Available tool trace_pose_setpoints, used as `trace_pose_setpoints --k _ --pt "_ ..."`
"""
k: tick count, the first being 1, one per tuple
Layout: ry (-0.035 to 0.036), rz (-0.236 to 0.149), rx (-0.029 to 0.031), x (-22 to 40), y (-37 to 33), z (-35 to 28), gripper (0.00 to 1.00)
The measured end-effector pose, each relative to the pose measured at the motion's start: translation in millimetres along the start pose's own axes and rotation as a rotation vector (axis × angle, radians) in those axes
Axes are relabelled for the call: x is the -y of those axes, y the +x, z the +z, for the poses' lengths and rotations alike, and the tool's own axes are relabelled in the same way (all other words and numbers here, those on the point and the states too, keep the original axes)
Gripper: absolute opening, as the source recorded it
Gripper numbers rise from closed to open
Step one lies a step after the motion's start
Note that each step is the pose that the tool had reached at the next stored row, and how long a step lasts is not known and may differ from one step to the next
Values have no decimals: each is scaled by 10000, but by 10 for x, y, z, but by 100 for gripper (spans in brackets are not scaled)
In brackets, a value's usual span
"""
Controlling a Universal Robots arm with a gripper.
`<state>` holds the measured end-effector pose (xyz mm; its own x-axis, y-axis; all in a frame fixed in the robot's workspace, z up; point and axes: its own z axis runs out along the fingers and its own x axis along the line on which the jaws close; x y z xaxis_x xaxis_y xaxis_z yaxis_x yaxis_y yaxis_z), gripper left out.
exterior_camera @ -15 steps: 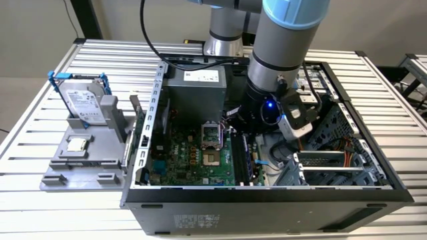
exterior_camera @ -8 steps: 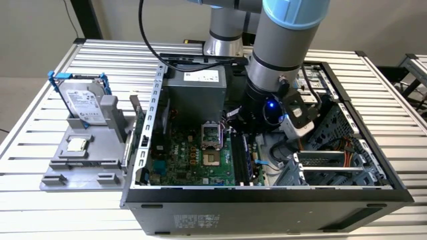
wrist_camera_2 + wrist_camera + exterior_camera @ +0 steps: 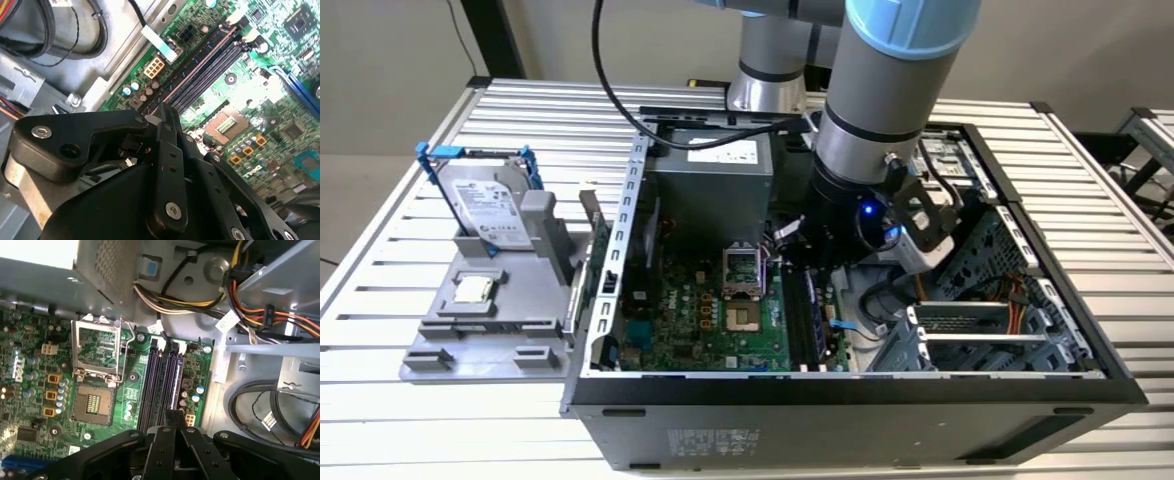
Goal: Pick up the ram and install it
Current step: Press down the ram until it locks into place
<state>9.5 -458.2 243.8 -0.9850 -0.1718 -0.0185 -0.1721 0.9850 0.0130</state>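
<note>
Starting at the exterior view's left, on the slatted tabletop (image 3: 454,420) sits a gray holder (image 3: 480,340) with a hard drive (image 3: 491,205) standing up in it and a small silver chip (image 3: 475,290) lying nearer. No green stick is left in that holder, so the pick-up looks done. Moving right, the open computer case (image 3: 854,400) shows its green motherboard (image 3: 707,320) and the bare processor socket (image 3: 744,270). Right again, the arm (image 3: 894,90) reaches down into the case over the memory slots. In both wrist views the ram (image 3: 173,372) appears to stand on edge in the slot farthest from the socket, a thin dark strip with a coppery top line. The gripper (image 3: 175,416) is set back from its near end, fingers drawn together with no gap showing. Whether they pinch the stick's edge or just bear on it, I can't tell. My call is that the stick is in its slot and the seating is under way, but I can't tell if the end clips have latched. Bundled cables (image 3: 280,315) lie at the far right.
</note>
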Motion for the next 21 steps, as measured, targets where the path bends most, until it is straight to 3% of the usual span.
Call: trace_pose_setpoints --k 2,8,21 --pt "-4 -249 -3 0 0 0 0" --pt "-7 -440 -7 0 0 0 0" --pt "-48 -2785 -31 0 0 0 0"
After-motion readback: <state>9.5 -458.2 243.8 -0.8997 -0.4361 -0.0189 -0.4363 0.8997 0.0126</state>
